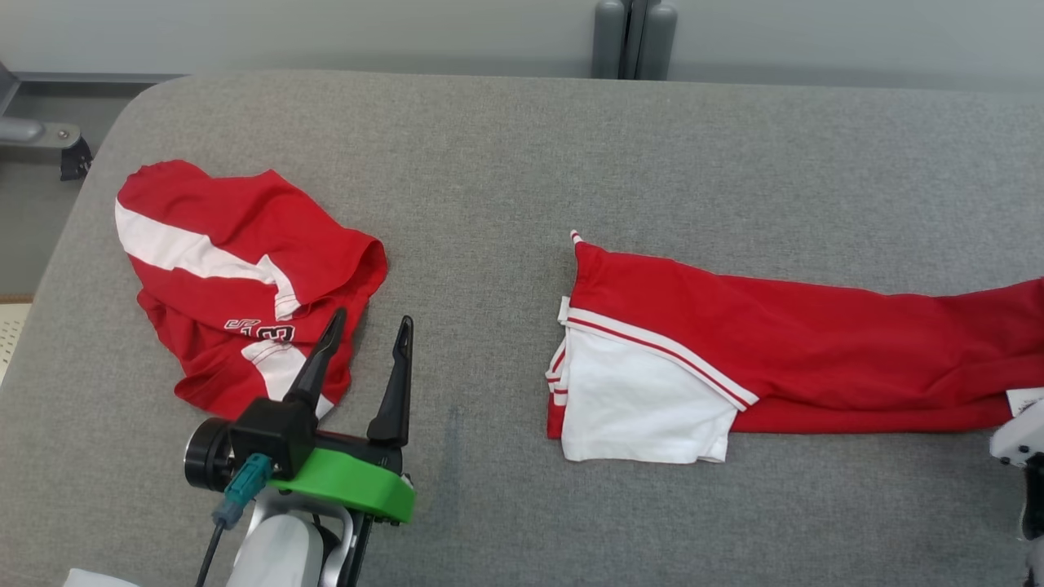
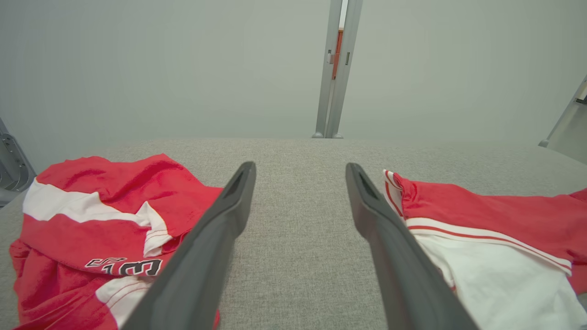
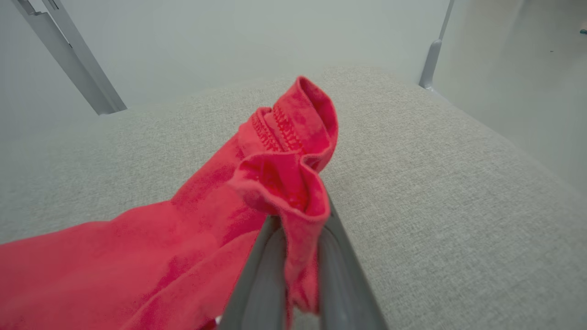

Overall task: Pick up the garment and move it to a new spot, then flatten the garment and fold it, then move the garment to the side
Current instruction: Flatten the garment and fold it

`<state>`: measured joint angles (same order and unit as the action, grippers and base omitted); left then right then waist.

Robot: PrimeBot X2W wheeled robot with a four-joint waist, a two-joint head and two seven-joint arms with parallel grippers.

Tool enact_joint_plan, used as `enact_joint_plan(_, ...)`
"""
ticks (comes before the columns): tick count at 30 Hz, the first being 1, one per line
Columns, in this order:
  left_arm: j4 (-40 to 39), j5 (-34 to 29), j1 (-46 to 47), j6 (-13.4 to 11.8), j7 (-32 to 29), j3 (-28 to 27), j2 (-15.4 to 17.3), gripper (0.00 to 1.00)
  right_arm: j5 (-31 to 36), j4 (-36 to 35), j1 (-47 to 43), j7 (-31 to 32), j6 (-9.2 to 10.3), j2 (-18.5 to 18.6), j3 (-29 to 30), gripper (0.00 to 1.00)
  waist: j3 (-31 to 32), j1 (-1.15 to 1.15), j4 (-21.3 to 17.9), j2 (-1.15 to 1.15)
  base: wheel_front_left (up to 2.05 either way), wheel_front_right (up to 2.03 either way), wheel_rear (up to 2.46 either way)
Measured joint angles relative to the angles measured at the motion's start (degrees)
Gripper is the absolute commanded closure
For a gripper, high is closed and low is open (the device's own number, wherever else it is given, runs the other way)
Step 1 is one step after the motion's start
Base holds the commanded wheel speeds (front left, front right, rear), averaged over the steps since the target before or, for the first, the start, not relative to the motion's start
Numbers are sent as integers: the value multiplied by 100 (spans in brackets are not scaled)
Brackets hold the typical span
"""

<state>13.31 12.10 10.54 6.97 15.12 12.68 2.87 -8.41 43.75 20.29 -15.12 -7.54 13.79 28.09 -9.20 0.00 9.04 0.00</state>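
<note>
Right jaws are clamped on the hem of our red garment [image 3: 206, 220]; left jaws gape wide (just by the crumpled jersey [image 1: 236, 244]) over the counter [image 1: 506, 163].

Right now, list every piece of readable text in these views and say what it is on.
"13": outlined digits on the crumpled garment, partly hidden by folds, so uncertain.
Script lettering beside it: too creased to read.
White tag on the long garment: too blurred.
</note>
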Motion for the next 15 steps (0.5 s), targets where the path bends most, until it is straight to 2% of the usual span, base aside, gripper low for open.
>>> enact_joint_plan(4,-22,23,-75,-41,0,-31,0,0,-65,-277,27,0,1,-219,-471,100,156,0,-52,0,0,0,0)
enact_joint_plan(15,-14,64,-218,-49,0,-25,0,0,-568,-946,118,146,2,-824,-2314,100,446,0,-260,0,0,0,0)
